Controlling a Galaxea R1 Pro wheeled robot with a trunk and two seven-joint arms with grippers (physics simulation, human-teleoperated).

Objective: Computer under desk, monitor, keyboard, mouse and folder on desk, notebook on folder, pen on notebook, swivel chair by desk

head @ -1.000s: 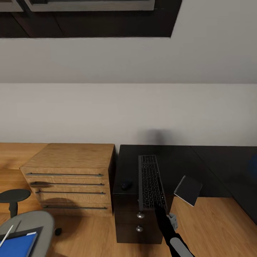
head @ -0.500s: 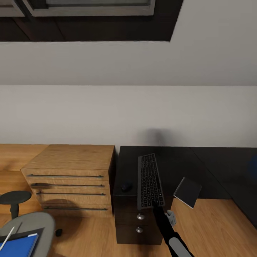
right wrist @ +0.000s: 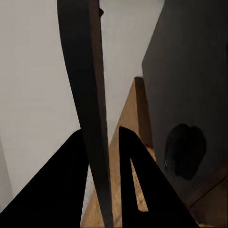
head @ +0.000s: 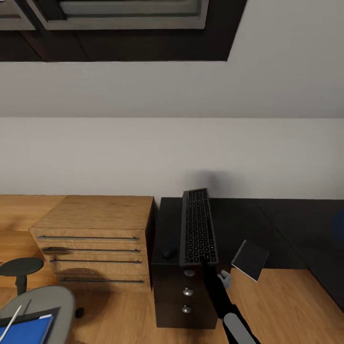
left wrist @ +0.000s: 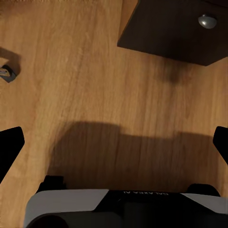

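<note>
My right gripper [head: 206, 261] is shut on the near end of the keyboard [head: 197, 227], a slim dark board with black keys. I hold it lengthwise above the left end of the black desk [head: 272, 222], its far end reaching up over the wall. In the right wrist view the keyboard [right wrist: 88, 90] runs edge-on between my fingers [right wrist: 61, 185]. The small dark mouse [head: 167, 252] lies on the desk just left of it. The grey swivel chair [head: 45, 301] stands at the lower left, carrying the blue folder [head: 24, 330] and a white pen [head: 9, 319]. My left gripper [left wrist: 114, 147] hangs open over the floor.
A light wooden drawer cabinet [head: 93, 239] stands left of the desk's black drawer unit [head: 186, 298]. A dark flat panel with a pale edge [head: 251, 260] juts past the desk's front edge. The chair's black armrest [head: 20, 267] rises at the left. Wooden floor [head: 286, 306] lies in front.
My right gripper has carried the keyboard up and farther over the desk toward the wall. The head view has tilted up slightly.
</note>
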